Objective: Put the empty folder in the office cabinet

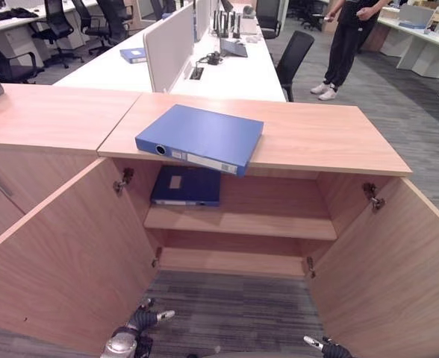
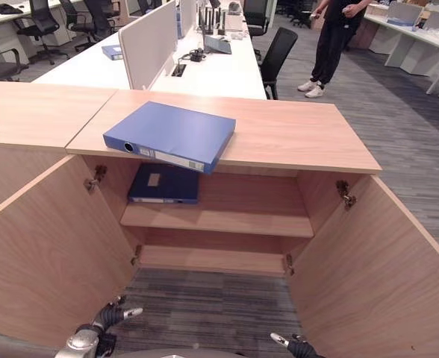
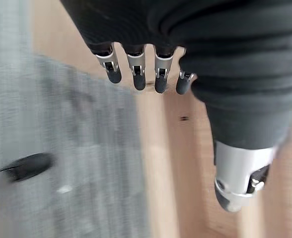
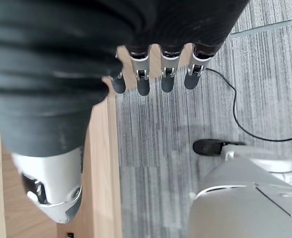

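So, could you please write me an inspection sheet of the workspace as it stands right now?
Surface: wooden cabinet top, bare apart from the folder.
Job's things: blue folder lies flat on the cabinet top, one corner over the front edge; office cabinet has both doors open, with a dark blue folder lying on its upper shelf, left side.
Clutter: nothing seen on the cabinet top.
Hands: left hand and right hand low before the cabinet, fingers straight, holding nothing.
Cables: a black cable on the carpet.
Surroundings: white desks with office chairs behind; a person stands beyond.
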`<state>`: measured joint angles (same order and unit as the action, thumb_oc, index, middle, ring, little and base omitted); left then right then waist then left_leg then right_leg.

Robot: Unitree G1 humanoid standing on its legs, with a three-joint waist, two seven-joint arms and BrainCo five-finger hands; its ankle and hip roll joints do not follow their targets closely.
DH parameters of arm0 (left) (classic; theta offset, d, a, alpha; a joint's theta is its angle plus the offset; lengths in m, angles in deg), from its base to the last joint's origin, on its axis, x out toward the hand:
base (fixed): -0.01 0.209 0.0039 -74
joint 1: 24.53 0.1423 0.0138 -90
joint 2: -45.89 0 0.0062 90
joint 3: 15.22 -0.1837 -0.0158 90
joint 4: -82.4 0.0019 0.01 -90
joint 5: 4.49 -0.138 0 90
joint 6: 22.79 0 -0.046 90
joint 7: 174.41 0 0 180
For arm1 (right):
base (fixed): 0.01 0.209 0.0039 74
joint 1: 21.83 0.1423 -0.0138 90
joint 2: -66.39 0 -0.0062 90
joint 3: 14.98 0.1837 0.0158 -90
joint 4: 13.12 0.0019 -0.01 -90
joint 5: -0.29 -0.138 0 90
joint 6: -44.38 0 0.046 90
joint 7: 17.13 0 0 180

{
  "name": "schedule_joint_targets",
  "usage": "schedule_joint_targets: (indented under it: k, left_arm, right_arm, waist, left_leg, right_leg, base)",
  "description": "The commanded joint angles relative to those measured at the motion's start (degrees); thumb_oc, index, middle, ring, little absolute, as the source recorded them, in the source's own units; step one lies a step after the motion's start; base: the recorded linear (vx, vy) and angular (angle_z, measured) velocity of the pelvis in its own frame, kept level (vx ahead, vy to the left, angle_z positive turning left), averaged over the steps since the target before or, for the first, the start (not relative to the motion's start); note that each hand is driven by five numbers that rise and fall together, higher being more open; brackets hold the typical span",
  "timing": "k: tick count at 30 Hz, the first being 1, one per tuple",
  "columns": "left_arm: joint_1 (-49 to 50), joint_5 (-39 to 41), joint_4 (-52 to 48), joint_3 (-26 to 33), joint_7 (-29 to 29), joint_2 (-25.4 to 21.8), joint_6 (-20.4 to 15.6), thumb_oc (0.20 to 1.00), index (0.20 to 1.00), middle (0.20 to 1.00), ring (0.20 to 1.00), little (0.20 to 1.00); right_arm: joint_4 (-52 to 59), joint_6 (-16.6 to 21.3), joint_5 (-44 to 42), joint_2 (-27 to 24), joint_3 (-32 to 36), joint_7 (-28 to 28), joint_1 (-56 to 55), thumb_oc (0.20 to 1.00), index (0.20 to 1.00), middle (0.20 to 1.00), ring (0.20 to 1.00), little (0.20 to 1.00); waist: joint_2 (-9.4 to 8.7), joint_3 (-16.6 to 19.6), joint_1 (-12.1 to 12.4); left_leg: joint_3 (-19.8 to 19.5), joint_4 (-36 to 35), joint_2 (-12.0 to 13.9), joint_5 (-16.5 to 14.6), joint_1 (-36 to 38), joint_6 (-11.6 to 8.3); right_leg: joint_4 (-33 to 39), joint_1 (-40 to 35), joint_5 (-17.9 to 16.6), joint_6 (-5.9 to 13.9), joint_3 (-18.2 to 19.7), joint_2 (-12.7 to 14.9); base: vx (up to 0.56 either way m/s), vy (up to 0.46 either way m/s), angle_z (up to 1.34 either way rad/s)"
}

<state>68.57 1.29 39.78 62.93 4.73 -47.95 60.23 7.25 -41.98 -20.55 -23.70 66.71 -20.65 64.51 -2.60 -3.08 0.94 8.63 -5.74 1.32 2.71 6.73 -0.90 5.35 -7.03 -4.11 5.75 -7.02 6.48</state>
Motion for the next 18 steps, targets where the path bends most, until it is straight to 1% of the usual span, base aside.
schedule_joint_targets:
  k: [1, 3, 4, 5, 6, 7, 8, 9, 11, 12, 14, 15, 16, 18]
  left_arm:
    - [-3.96, -12.21, -17.68, 3.44, -5.45, -5.81, -1.95, 1.000, 1.000, 1.000, 1.000, 1.000]
    - [-3.66, -12.27, -18.01, 3.54, -5.37, -5.87, -1.73, 1.000, 1.000, 1.000, 1.000, 1.000]
    - [-2.83, -23.50, -29.25, 6.51, -8.32, -10.13, -2.45, 1.000, 1.000, 1.000, 1.000, 1.000]
    - [-2.63, -23.60, -29.45, 6.59, -8.28, -10.15, -2.34, 1.000, 1.000, 1.000, 1.000, 1.000]
    - [-2.75, -26.98, -31.67, 7.07, -9.69, -11.14, -2.59, 1.000, 1.000, 1.000, 1.000, 1.000]
    - [-2.92, -29.53, -33.92, 7.74, -11.36, -11.91, -2.94, 1.000, 1.000, 1.000, 1.000, 1.000]
    - [-2.69, -31.86, -35.81, 8.46, -12.66, -12.70, -2.84, 1.000, 1.000, 1.000, 1.000, 1.000]
    - [-3.21, -34.44, -38.13, 9.04, -13.63, -13.92, -2.83, 1.000, 1.000, 1.000, 1.000, 1.000]
    - [-4.04, -39.41, -43.42, 10.15, -15.24, -16.42, -3.49, 1.000, 1.000, 1.000, 1.000, 1.000]
    - [-3.97, -39.46, -43.48, 10.19, -15.22, -16.44, -3.47, 1.000, 1.000, 1.000, 1.000, 1.000]
    - [-5.71, -41.28, -44.89, 9.76, -16.35, -17.68, -4.09, 1.000, 1.000, 1.000, 1.000, 1.000]
    - [-8.02, -42.62, -44.83, 8.69, -17.40, -18.82, -4.29, 1.000, 1.000, 1.000, 1.000, 1.000]
    - [-8.25, -42.70, -44.59, 8.51, -17.55, -18.85, -4.30, 1.000, 1.000, 1.000, 1.000, 1.000]
    - [-11.59, -45.42, -44.06, 6.57, -18.37, -20.95, -4.03, 1.000, 1.000, 1.000, 1.000, 1.000]
  right_arm:
    - [1.10, 1.64, 0.95, -1.24, 2.64, 0.81, 2.35, 1.000, 1.000, 1.000, 1.000, 1.000]
    - [1.11, 1.62, 0.97, -1.18, 2.56, 0.83, 2.25, 1.000, 1.000, 1.000, 1.000, 1.000]
    - [2.19, 1.88, 1.73, -0.14, 3.05, 0.99, 1.30, 1.000, 1.000, 1.000, 1.000, 1.000]
    - [2.19, 1.86, 1.75, -0.08, 2.99, 1.01, 1.25, 1.000, 1.000, 1.000, 1.000, 1.000]
    - [2.22, 1.88, 2.08, 0.29, 2.66, 0.94, 0.96, 1.000, 1.000, 1.000, 1.000, 1.000]
    - [2.17, 1.83, 2.30, 0.59, 2.07, 0.72, 0.57, 1.000, 1.000, 1.000, 1.000, 1.000]
    - [2.21, 1.73, 2.49, 0.85, 1.46, 0.51, 0.25, 1.000, 1.000, 1.000, 1.000, 1.000]
    - [2.33, 1.67, 2.55, 0.93, 1.00, 0.23, -0.05, 1.000, 1.000, 1.000, 1.000, 1.000]
    - [1.78, 1.55, 2.33, 1.67, 0.09, -0.25, -0.23, 1.000, 1.000, 1.000, 1.000, 1.000]
    - [1.74, 1.55, 2.33, 1.71, 0.06, -0.25, -0.21, 1.000, 1.000, 1.000, 1.000, 1.000]
    - [1.57, 1.67, 2.10, 1.99, -0.74, -0.43, -0.28, 1.000, 1.000, 1.000, 1.000, 1.000]
    - [1.39, 1.77, 1.89, 2.04, -1.57, -0.54, -0.26, 1.000, 1.000, 1.000, 1.000, 1.000]
    - [1.39, 1.78, 1.87, 2.10, -1.53, -0.53, -0.23, 1.000, 1.000, 1.000, 1.000, 1.000]
    - [1.29, 1.98, 1.67, 1.89, -2.01, -0.68, -0.22, 1.000, 1.000, 1.000, 1.000, 1.000]
  waist:
    - [0.53, -2.75, 2.22]
    - [0.48, -2.66, 2.14]
    - [0.23, -2.59, 3.02]
    - [0.18, -2.45, 2.99]
    - [0.10, -2.34, 3.12]
    - [0.09, -2.32, 3.25]
    - [0.01, -2.08, 3.23]
    - [0.06, -2.16, 3.26]
    - [-0.01, -1.94, 3.16]
    - [-0.04, -1.82, 3.16]
    - [0.02, -1.60, 2.80]
    - [0.11, -1.52, 2.34]
    - [0.07, -1.56, 2.40]
    - [0.23, -1.38, 1.98]
  left_leg:
    - [-3.28, 0.74, 1.26, -3.47, 0.48, -2.88]
    - [-3.37, 0.74, 1.25, -4.18, 0.88, -2.92]
    - [-3.89, 0.74, 1.49, -3.57, 0.40, -3.13]
    - [-3.97, 0.74, 1.49, -4.26, 0.71, -3.18]
    - [-4.08, 0.74, 1.53, -4.38, 0.77, -3.25]
    - [-4.03, 0.74, 1.59, -3.82, 0.60, -3.30]
    - [-4.07, 0.74, 1.65, -4.64, 1.00, -3.42]
    - [-3.98, 0.74, 1.74, -4.09, 0.79, -3.45]
    - [-3.72, 0.74, 1.84, -4.38, 1.16, -3.63]
    - [-3.80, 0.74, 1.86, -5.06, 1.44, -3.67]
    - [-3.50, 0.74, 1.97, -5.17, 1.66, -3.77]
    - [-3.20, 0.74, 2.01, -5.37, 1.96, -3.86]
    - [-3.19, 0.74, 2.02, -5.38, 1.96, -3.87]
    - [-2.99, 0.74, 2.08, -5.43, 2.13, -3.94]
  right_leg:
    - [-0.96, -1.06, 3.48, 4.82, 0.35, 2.90]
    - [-0.88, -1.53, 4.08, 4.93, 0.30, 2.92]
    - [-0.69, -1.48, 3.75, 4.88, -0.25, 2.85]
    - [-0.63, -1.82, 4.33, 4.97, -0.24, 2.85]
    - [-0.54, -2.00, 4.46, 4.97, -0.28, 2.86]
    - [-0.49, -1.85, 4.00, 4.88, -0.25, 2.87]
    - [-0.41, -2.28, 4.70, 4.96, -0.16, 2.84]
    - [-0.41, -2.05, 4.21, 4.87, -0.18, 2.84]
    - [-0.38, -2.23, 4.34, 4.83, -0.21, 2.70]
    - [-0.39, -2.49, 4.93, 4.91, -0.15, 2.69]
    - [-0.39, -2.55, 4.92, 4.97, -0.17, 2.67]
    - [-0.39, -2.67, 4.96, 5.06, -0.02, 2.63]
    - [-0.39, -2.67, 4.96, 5.06, -0.01, 2.62]
    - [-0.37, -2.80, 4.99, 5.14, 0.16, 2.60]
  base:
    - [-0.01, -0.038, 0.03]
    - [0.00, -0.043, 0.09]
    - [0.00, -0.058, 0.14]
    - [0.01, -0.073, 0.10]
    - [0.02, -0.027, 0.12]
    - [0.03, -0.042, 0.15]
    - [-0.01, -0.043, 0.15]
    - [0.02, -0.042, 0.08]
    - [0.03, -0.042, 0.02]
    - [0.07, -0.033, 0.00]
    - [0.05, -0.032, -0.01]
    - [0.02, -0.032, -0.02]
    - [0.02, -0.025, -0.04]
    - [0.02, -0.014, -0.04]
